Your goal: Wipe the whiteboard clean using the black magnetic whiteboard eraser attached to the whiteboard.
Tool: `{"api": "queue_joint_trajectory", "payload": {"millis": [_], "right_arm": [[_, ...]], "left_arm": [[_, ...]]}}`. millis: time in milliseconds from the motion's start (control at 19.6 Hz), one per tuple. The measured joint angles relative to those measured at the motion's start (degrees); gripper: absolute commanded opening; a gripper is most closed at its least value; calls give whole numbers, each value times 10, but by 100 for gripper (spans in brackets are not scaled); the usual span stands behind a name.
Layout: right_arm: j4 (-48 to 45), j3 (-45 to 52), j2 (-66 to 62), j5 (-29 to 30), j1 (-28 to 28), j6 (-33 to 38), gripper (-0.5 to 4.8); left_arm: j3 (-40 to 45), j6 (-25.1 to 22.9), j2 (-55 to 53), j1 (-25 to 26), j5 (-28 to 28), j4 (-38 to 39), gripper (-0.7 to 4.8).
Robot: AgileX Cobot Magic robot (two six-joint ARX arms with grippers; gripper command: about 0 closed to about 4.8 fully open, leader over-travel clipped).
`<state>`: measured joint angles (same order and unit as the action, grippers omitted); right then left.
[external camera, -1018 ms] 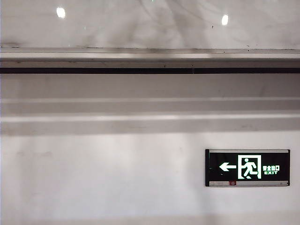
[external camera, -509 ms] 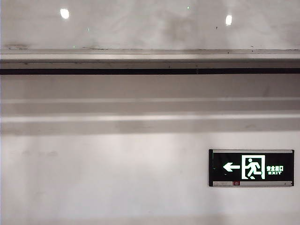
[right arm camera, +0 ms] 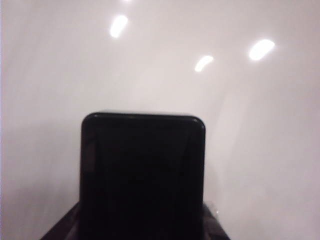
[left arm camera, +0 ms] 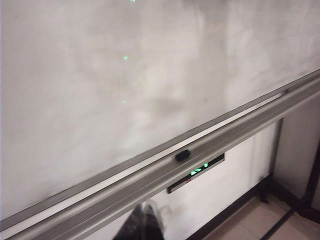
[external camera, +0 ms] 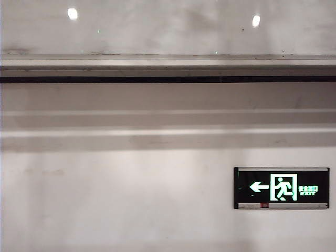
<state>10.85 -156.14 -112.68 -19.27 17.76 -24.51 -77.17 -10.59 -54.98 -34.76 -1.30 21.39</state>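
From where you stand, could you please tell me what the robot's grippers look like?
Little shows. The left gripper is a dark, black-looking tip at the edge of its wrist view. The right gripper shows only black parts low beside the eraser. No cables or markings are visible.

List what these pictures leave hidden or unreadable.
- Right gripper: in the right wrist view the eraser it holds covers the fingertips; whether the eraser touches the whiteboard cannot be told.
- Left gripper: left wrist view, only a dark blurred bit at the frame edge; open or shut unclear.
- Exterior view: no arm visible.
- Small dark object on the tray: too small to identify.
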Motion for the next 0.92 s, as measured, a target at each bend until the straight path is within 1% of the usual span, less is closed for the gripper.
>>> {"api": "queue_joint_trajectory", "payload": {"millis": [102,204,356,560,662,763,814,916], "right_arm": [[-49,-5,1,33,3,16,-6],[-38,0,-12,50,2,22,-6],[13,6,-32,73,1,25,-6],[-3,5,-63,85,1,38,-6],[-21,3,-75,103,-6,40,-6],[-27,0,-81,103,-5,40,-4],[-26,-1,-81,104,-5,40,17],[-31,-1,-83,104,-5,39,266]], "left_arm": [[0,0,-2,0,2,0,-6],[0,0,-3,0,3,0,-6],[0,0,-2,0,3,-1,-6],[0,0,-2,0,3,-1,-6],[0,0,-2,0,2,-1,-6],[0,0,-2,0,2,-1,-5],[0,0,-2,0,3,-1,-6],[0,0,-2,0,3,-1,-6]]}}
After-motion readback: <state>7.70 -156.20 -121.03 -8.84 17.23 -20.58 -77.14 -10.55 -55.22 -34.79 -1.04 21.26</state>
